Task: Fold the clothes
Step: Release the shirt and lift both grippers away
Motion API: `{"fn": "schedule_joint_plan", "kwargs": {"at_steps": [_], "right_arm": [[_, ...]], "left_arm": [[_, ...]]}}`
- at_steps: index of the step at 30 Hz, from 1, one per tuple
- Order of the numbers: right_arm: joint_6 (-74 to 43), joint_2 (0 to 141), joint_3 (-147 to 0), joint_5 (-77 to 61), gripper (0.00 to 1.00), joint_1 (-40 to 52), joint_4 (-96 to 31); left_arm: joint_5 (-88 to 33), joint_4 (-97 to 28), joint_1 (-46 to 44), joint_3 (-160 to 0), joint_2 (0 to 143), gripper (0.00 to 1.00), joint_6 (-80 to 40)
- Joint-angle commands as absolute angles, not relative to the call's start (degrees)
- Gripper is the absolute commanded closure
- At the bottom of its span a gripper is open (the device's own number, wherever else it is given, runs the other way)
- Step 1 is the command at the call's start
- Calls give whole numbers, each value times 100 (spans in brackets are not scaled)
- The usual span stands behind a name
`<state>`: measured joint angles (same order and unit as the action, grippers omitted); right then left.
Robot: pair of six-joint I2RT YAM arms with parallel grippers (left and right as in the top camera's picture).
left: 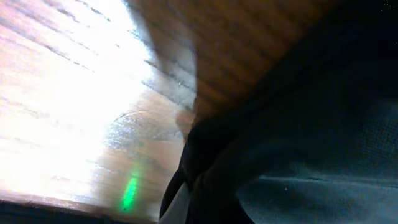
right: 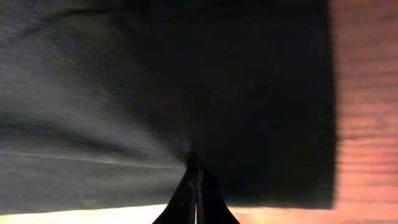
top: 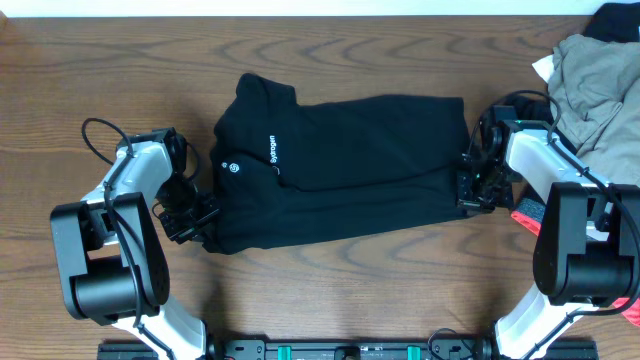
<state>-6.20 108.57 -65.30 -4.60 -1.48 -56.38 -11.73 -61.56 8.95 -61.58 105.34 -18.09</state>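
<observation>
A black short-sleeved shirt [top: 350, 170] with a small white chest logo [top: 272, 150] lies across the middle of the table, folded lengthwise with its collar to the left. My left gripper [top: 197, 222] is at the shirt's lower left corner, shut on bunched black fabric [left: 298, 137]. My right gripper [top: 470, 190] is at the shirt's right edge. In the right wrist view its fingers [right: 205, 202] are pressed together, pinching the black cloth [right: 186, 74], which stretches away from the tips.
A khaki-grey garment [top: 595, 85] is piled at the back right corner, with a black one [top: 615, 20] behind it. Coral-pink cloth [top: 527, 214] shows beside the right arm. The wooden table [top: 350, 290] lies in front of the shirt.
</observation>
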Motion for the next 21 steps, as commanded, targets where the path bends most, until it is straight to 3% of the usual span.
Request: {"fn": "schedule_joint_plan", "kwargs": {"at_steps": [1, 10, 11, 14, 21], "right_arm": [[-768, 10713, -6486, -346, 99, -178, -5612], [-683, 8960, -6853, -366, 93, -176, -5245], [-637, 8742, -6873, -366, 91, -176, -5074], [-541, 8187, -6877, -401, 84, -176, -4550], [-412, 7955, -6877, -410, 82, -176, -4375]], "left_arm": [[-1227, -6213, 945, -6176, 10442, 94, -1581], [-1455, -5948, 945, -6591, 8862, 91, -1439], [-1446, -5708, 945, -6600, 8604, 83, -1435], [-1358, -4720, 945, -6598, 7972, 41, -1387], [-1354, -3476, 939, -6598, 7594, 38, -1535]]}}
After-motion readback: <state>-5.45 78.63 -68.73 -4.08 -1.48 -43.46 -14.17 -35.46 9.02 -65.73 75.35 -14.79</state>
